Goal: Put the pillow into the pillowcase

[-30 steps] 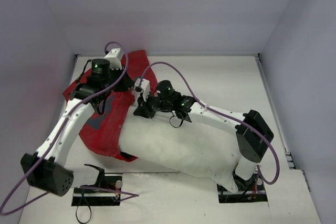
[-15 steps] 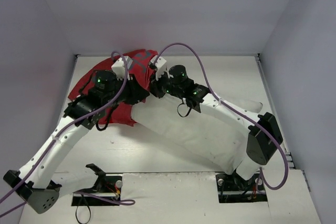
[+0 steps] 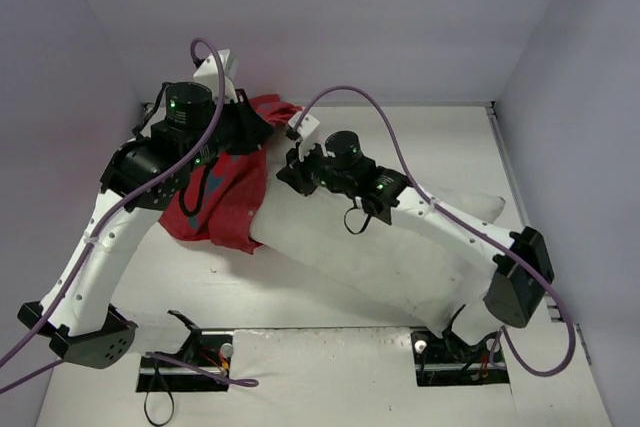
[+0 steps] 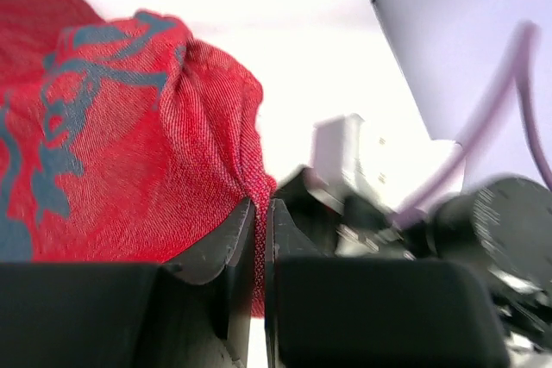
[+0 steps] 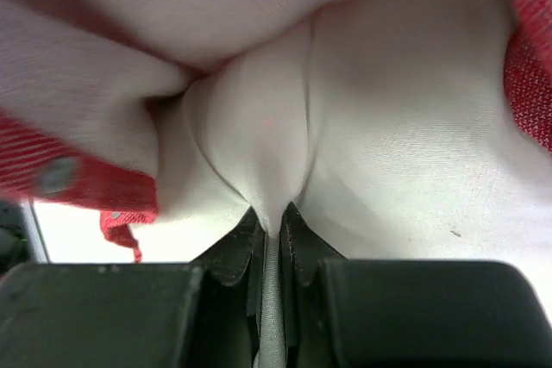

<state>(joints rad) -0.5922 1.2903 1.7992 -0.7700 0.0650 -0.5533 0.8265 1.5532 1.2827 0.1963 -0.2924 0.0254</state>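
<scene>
Pillow, a large white stuffed rectangular cushion (image 3: 400, 257), lies diagonally across the table (image 3: 430, 137), its far-left end at the red printed fabric pillowcase (image 3: 225, 197). Left gripper (image 4: 259, 206), clenched on the case edge, is higher than 0.5 s ago, so the case now hangs. Right gripper (image 5: 274, 213) pinches a pillow fold. Judgement: insertion barely begun.

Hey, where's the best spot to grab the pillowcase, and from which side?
Probably the loose bunched fold at the far edge of the pillowcase, where the left tool pinches it, coming from the left. The pillow doesn't fill its right side, so the cloth there looks loose and folded.
</scene>
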